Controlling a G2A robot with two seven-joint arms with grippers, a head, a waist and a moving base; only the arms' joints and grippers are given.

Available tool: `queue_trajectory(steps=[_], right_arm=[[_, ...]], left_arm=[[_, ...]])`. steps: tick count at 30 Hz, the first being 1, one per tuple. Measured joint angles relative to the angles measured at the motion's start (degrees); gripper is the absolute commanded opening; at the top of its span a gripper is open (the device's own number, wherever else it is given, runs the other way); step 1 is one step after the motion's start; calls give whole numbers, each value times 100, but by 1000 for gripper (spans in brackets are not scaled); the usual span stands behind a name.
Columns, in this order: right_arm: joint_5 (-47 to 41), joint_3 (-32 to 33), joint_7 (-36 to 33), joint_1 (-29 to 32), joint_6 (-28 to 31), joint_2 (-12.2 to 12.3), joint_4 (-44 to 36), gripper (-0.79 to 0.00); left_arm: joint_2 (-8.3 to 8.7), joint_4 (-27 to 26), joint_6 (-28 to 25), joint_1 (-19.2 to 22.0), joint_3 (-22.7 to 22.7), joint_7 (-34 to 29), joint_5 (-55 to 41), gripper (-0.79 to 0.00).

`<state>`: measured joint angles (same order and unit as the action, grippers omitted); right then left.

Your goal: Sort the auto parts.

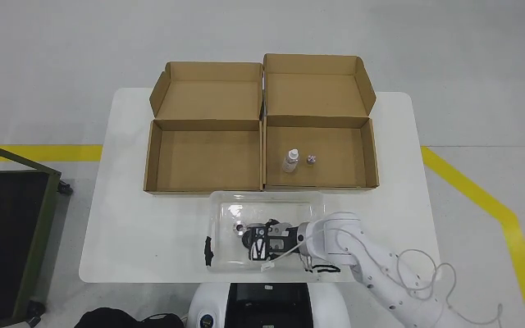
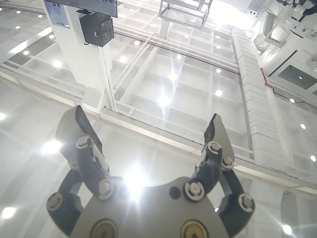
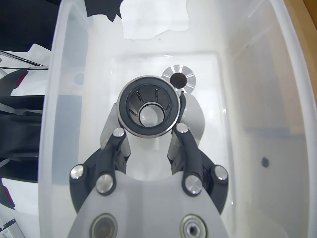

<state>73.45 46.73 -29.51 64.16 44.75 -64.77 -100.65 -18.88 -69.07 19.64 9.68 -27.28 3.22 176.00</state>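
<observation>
Tabletop (image 1: 131,230) white, cardboard boxes (image 1: 205,160), grey floor (image 1: 66,57), yellow stripe (image 1: 49,152)

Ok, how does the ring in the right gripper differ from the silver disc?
The ring is hollow and clamped in the right gripper; the silver disc looks flat and lies loose in the bin. The ring is dark-rimmed, the disc dark-centred. Both are round.

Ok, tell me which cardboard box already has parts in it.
The box on the robot's right: a white bottle-shaped part and a small round one lie in it. The left box holds none.
</observation>
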Motion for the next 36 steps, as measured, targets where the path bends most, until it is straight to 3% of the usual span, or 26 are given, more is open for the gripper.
queue_trajectory(steps=[22,36], right_arm=[[-377,954,974,524,346,246,-415,-785],[-209,1293,2519,651,286,279,-790,-785]], left_arm=[[0,0,0,0,0,0,0,0],[0,0,0,0,0,0,0,0]])
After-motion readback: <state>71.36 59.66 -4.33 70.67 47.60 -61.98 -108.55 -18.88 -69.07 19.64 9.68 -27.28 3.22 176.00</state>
